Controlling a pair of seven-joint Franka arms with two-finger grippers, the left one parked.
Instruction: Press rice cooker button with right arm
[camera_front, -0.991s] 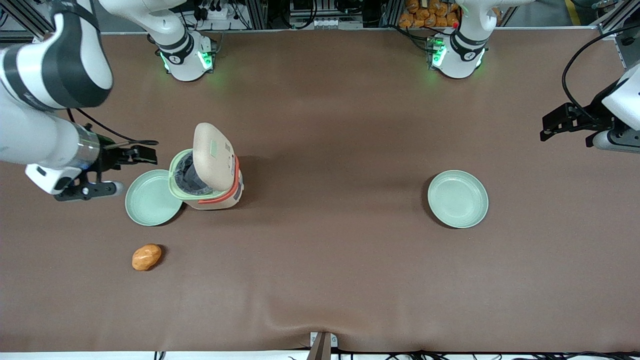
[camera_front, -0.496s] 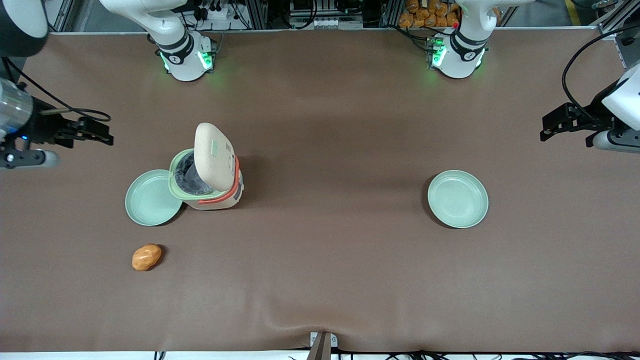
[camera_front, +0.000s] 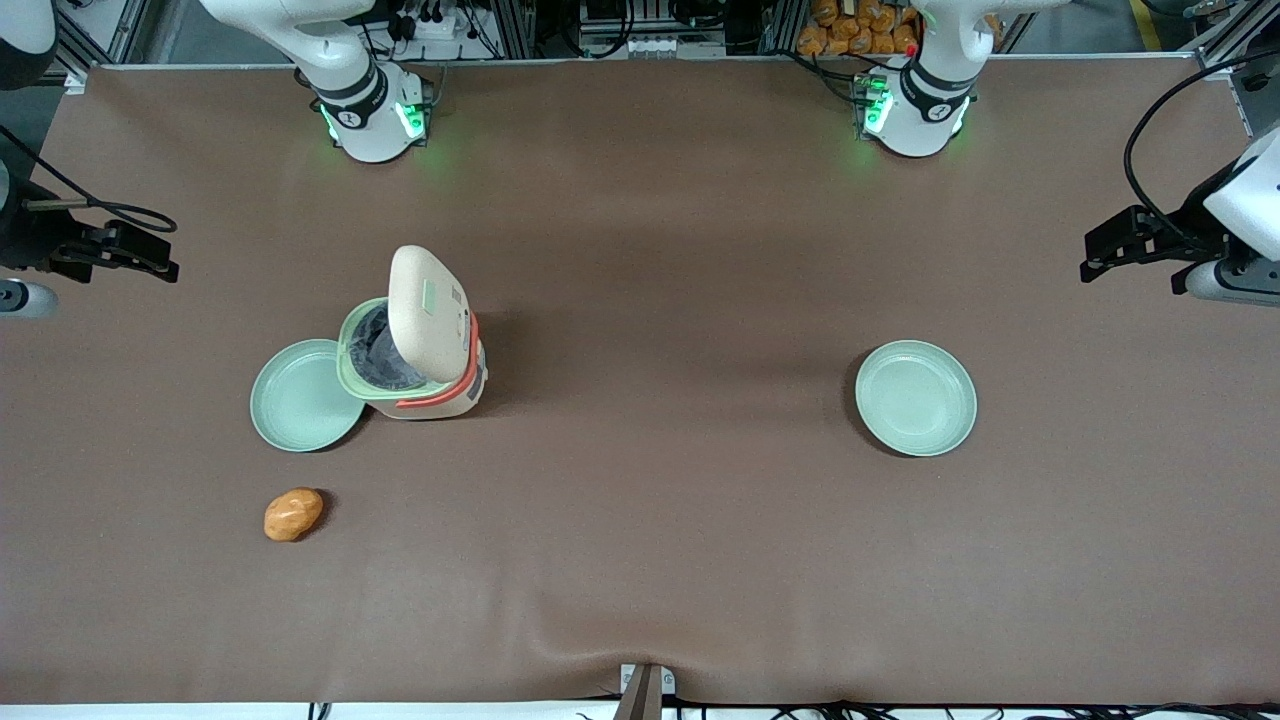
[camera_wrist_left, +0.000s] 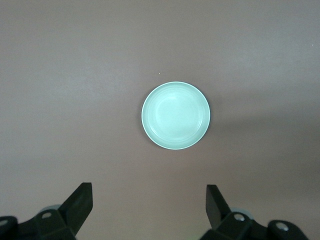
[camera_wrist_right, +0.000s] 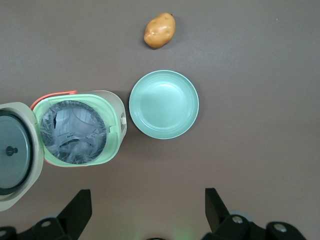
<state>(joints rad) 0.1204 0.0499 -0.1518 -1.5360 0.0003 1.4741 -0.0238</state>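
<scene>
We take the rice cooker (camera_front: 415, 345) as the reference landmark. It stands on the brown table (camera_front: 660, 560) with its cream lid (camera_front: 428, 312) swung up, exposing the dark inner pot (camera_wrist_right: 75, 131) and the pale green rim. The small pale green button (camera_front: 428, 296) sits on the raised lid's outer face. A pale green plate (camera_front: 300, 396) lies touching the cooker's base, toward the working arm's end. A potato (camera_front: 292, 513) lies near that plate, nearer the front camera than the cooker. A second green plate (camera_front: 915, 397) lies well apart, toward the parked arm's end. The right arm's gripper (camera_front: 130, 253) hangs well away from the cooker, its fingers (camera_wrist_right: 80, 207) spread apart and holding nothing.
</scene>
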